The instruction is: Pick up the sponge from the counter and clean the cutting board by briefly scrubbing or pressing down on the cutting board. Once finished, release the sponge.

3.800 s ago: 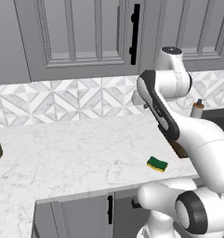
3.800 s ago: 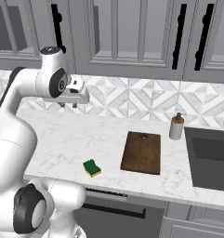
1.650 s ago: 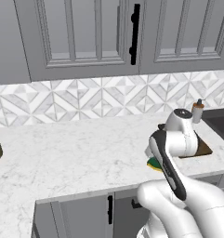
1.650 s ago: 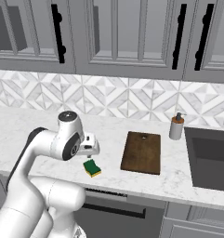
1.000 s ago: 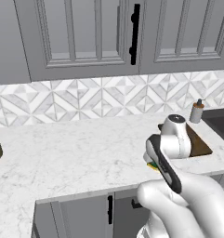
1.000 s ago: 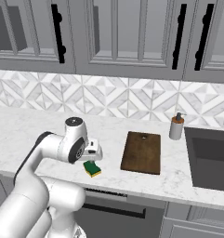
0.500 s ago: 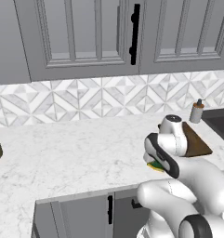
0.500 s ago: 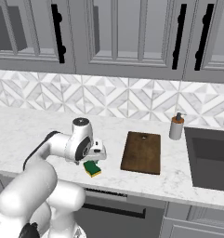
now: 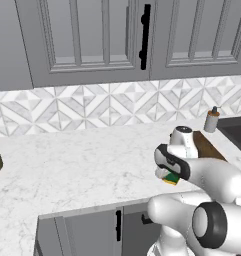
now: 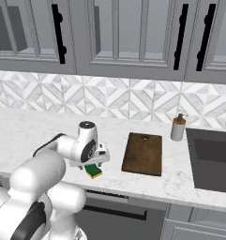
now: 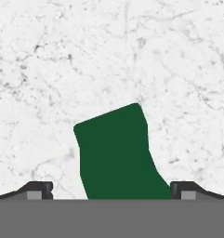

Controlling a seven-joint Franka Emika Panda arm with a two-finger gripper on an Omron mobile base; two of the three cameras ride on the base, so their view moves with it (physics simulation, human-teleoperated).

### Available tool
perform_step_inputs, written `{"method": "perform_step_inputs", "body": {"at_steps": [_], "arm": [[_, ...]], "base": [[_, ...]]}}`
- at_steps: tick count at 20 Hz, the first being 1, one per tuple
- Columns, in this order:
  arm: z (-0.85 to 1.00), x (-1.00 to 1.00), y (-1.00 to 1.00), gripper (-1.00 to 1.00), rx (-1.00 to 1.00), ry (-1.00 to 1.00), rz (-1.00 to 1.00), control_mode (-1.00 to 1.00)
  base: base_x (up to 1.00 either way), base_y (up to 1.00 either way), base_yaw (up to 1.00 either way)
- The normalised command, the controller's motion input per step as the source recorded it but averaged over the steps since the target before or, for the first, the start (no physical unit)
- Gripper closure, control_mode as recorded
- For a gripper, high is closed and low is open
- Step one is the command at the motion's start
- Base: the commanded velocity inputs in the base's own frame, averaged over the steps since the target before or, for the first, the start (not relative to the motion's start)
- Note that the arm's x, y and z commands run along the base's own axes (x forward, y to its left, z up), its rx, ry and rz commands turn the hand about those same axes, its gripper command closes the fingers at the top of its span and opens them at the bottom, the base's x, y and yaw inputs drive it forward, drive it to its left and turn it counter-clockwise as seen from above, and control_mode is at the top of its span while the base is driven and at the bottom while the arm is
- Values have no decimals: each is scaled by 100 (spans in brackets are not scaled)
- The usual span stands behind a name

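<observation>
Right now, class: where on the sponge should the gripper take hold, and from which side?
From straight above, pinching the sponge's two long sides. It lies flat on the counter, green top up, between the open fingertips but slightly skewed, so a small wrist turn would probably square the grip.

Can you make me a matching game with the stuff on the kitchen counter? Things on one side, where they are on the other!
Things:
1. sponge
2. cutting board
3. soap bottle
4. claw

Places:
A. beside the sink, near the tiled wall
B. lying bare on the counter, between the sponge and the sink
C. low over the sponge, one finger on each side
D. near the counter's front edge, green side up

Pairs: 1-D, 2-B, 3-A, 4-C
</observation>
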Motion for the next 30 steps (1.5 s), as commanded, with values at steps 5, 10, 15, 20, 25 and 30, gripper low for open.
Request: {"method": "perform_step_inputs", "body": {"at_steps": [5,10,15,20,25,30], "arm": [[-25,0,0,-100,0,0,7,-100],[-30,0,3,-100,0,0,6,-100],[-27,0,3,-100,0,0,5,-100],[-43,0,5,-100,-1,0,5,-100],[-28,3,5,100,-1,-3,1,-100],[2,-9,-2,100,0,-10,1,-100]], "base": [[0,0,0],[0,0,0],[0,0,0],[0,0,0],[0,0,0],[0,0,0]]}}
